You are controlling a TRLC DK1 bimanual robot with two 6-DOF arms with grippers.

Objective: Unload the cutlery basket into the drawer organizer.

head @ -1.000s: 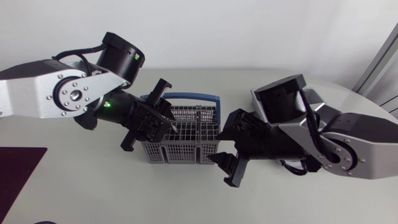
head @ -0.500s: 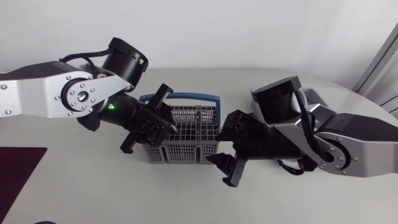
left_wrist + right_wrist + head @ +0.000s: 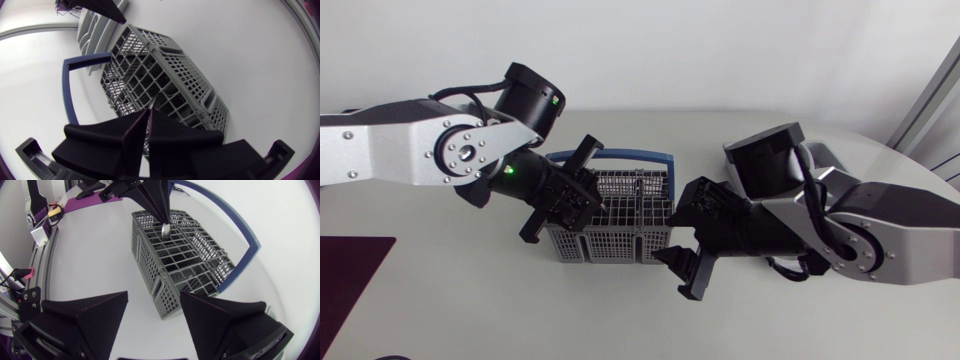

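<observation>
With the left gripper (image 3: 148, 112) closed on a utensil (image 3: 165, 230), that arm has shifted slightly over the mid-table basket (image 3: 630, 205), probably starting the lift-out, while the right gripper (image 3: 153, 296) hangs open.

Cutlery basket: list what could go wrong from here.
1. The left claw grips a silver cutlery piece only at its fingertips above the basket; it may slip on lifting.
2. The piece could catch in the grid and drag the basket, since the right claw stands open beside it, not holding it.
</observation>
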